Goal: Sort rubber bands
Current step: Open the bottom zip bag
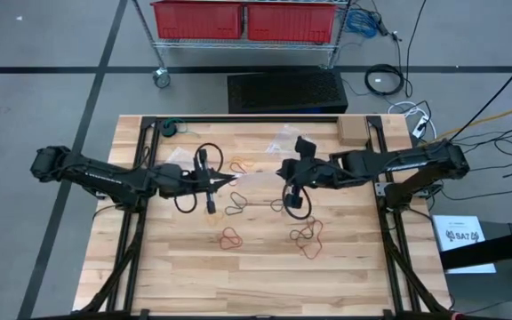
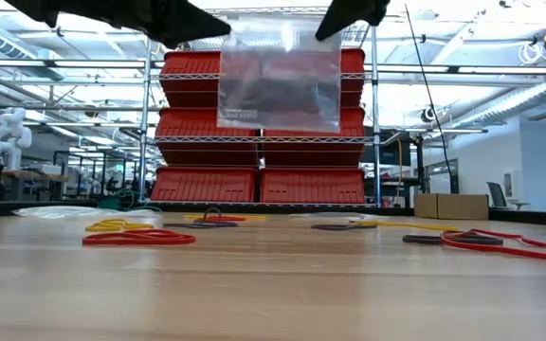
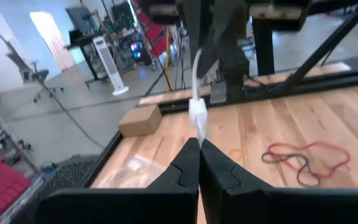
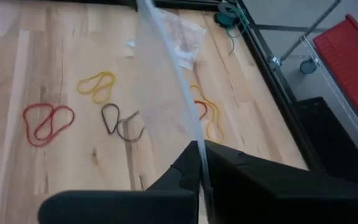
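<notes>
Wooden table [image 1: 185, 276] with red, black and yellow rubber bands [image 1: 231, 236] lying scattered, left gripper [image 3: 199, 148] and right gripper [image 4: 201, 151] both pinching a clear plastic bag [image 2: 279, 80] held up, red bins [image 2: 254, 185] on shelves behind.

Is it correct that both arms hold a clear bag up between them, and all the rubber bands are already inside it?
No. In the low view the rubber bands lie on the table; the clear bag, held up by both arms, looks empty.

Rubber bands [image 1: 274, 218] lie flat and scattered across the table's middle: red loops [image 1: 231, 237] toward the near side, dark ones [image 1: 236, 210] at centre, yellowish ones [image 4: 97, 85] farther left
</notes>
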Robot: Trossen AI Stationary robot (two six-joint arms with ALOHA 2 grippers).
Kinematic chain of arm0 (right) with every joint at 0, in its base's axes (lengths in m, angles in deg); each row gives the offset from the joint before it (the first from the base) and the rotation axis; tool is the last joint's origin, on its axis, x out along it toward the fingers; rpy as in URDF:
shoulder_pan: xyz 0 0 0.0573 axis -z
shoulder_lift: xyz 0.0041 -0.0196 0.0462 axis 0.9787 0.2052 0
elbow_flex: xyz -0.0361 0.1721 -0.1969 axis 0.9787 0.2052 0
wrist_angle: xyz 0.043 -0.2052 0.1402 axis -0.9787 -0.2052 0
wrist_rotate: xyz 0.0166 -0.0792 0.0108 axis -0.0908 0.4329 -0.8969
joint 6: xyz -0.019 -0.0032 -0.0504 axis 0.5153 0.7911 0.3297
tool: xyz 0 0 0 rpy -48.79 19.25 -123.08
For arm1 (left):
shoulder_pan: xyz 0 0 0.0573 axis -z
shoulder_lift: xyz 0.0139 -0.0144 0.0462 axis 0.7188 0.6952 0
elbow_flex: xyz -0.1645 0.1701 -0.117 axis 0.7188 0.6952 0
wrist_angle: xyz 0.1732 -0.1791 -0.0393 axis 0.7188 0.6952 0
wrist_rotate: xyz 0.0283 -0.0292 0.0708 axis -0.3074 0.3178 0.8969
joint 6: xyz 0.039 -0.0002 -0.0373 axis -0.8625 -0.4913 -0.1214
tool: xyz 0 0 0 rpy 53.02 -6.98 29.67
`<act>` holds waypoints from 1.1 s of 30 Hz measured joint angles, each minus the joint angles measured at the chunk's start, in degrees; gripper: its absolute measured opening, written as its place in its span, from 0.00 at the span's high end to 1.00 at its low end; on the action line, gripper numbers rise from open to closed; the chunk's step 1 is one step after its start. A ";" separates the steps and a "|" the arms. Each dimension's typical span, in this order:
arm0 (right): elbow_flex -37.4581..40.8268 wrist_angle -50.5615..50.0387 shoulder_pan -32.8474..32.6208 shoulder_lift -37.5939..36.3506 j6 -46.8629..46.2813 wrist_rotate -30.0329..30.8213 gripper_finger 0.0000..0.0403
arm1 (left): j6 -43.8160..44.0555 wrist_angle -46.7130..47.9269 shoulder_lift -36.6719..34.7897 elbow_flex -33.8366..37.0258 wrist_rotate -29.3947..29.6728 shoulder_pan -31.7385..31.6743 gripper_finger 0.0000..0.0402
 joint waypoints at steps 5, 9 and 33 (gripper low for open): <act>-0.25 0.69 0.02 -0.27 -0.72 -0.07 0.92 | 4.52 5.05 0.39 0.00 -0.11 -0.93 1.00; -1.98 0.81 0.01 -0.42 -0.67 -0.46 0.81 | 7.81 7.72 0.39 0.00 -0.34 -0.81 1.00; -2.13 22.68 5.40 15.24 7.84 -22.98 0.71 | 11.66 9.45 5.98 0.00 -3.64 -0.43 1.00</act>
